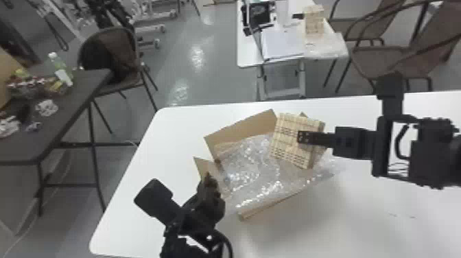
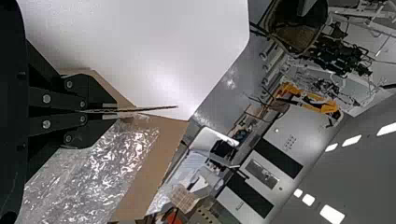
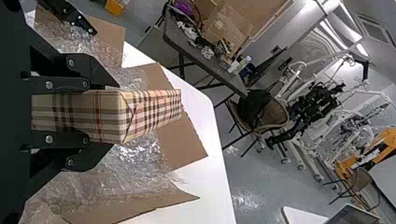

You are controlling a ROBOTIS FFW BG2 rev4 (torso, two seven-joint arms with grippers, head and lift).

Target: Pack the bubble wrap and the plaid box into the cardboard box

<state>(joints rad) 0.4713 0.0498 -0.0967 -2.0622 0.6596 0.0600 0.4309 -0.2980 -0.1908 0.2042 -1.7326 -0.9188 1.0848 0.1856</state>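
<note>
My right gripper [image 1: 303, 137] is shut on the plaid box [image 1: 286, 140], held tilted over the right back part of the open cardboard box [image 1: 243, 127]. Clear bubble wrap [image 1: 253, 171] lies spread in the carton and spills past its right side. In the right wrist view the plaid box [image 3: 152, 112] sits between both fingers of the right gripper [image 3: 114, 115], with wrap around it. At the carton's left side is my left gripper [image 1: 209, 182]; in the left wrist view this gripper [image 2: 116, 111] pinches a thin cardboard flap [image 2: 154, 108], seen edge-on.
The white table [image 1: 178, 137] extends around the carton, with bare surface to its left and front right. A dark side table [image 1: 68, 103] with assorted items stands at left. Behind are chairs and another white table [image 1: 248, 51] carrying several items.
</note>
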